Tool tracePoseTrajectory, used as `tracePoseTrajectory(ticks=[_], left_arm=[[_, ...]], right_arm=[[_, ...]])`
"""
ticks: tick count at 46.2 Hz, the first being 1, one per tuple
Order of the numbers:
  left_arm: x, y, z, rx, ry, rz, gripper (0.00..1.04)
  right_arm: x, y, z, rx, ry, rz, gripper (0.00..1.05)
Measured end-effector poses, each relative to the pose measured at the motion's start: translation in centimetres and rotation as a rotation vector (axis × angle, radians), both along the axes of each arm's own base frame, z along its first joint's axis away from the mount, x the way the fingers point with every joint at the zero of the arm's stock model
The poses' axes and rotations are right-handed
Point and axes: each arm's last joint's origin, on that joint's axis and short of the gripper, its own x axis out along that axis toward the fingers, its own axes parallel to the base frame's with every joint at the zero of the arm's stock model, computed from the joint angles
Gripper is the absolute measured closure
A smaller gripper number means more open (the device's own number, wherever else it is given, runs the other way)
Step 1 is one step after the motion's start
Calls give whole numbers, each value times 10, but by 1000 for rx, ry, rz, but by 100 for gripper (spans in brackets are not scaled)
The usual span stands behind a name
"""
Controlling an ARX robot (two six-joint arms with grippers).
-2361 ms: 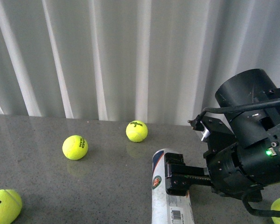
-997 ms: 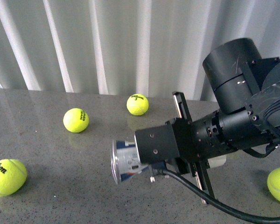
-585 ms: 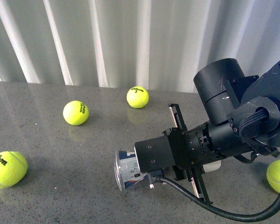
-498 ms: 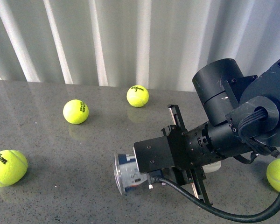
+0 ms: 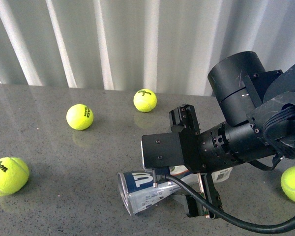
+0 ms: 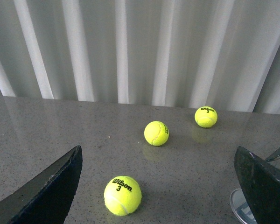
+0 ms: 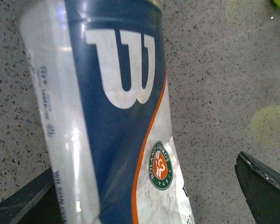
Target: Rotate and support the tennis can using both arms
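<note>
The tennis can (image 5: pixel 146 188) lies on its side on the grey table (image 5: pixel 64 206), its clear end toward the left. Its blue "W" label and Roland Garros emblem fill the right wrist view (image 7: pixel 119 112). My right gripper (image 5: pixel 188 164) is open and straddles the can, with one finger (image 7: pixel 263 179) apart from it and the other (image 7: pixel 21 203) close beside it. My left gripper (image 6: pixel 157 156) is open over bare table, holding nothing. Beside its finger (image 6: pixel 263 186) shows the rim of the can (image 6: pixel 240 209). The left arm is out of the front view.
Yellow-green tennis balls lie around: one at the left edge (image 5: pixel 7 176), two further back (image 5: pixel 79 117) (image 5: pixel 145 100), one at the right edge (image 5: pixel 294 184). A white pleated curtain (image 5: pixel 113 44) closes the back. The right arm's cable (image 5: pixel 221 219) trails in front.
The can has swung from lying lengthwise to lying crosswise under the right arm, whose wrist has rolled. In the last half second more of the can's label came into view.
</note>
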Motion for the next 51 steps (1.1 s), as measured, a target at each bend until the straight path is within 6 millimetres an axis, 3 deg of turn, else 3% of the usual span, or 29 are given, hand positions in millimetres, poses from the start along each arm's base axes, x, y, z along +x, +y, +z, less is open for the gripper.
tracePoseTrajectory(ticks=[14,22,25,30,35,42,48,51], left_arm=[[0,0,0,0,0,0,7],[0,0,0,0,0,0,7],[0,0,0,0,0,0,7],[0,0,0,0,0,0,7],[0,0,0,0,0,0,7],[0,0,0,0,0,0,7],[0,0,0,0,-1,-1,7],[0,0,0,0,-1,0,7]], right_arm=[[-15,-3,50,187,161,-118,7],[-22,-16,84,346,209,-234,7],[-28,-27,105,466,192,-344,7],[-43,-57,135,718,132,-745,7],[-60,-83,140,853,129,-1088,7],[-108,-121,122,954,35,-1535,7],[-114,-123,126,1013,36,-1547,7],[-115,-123,122,1065,-35,-1471,14]])
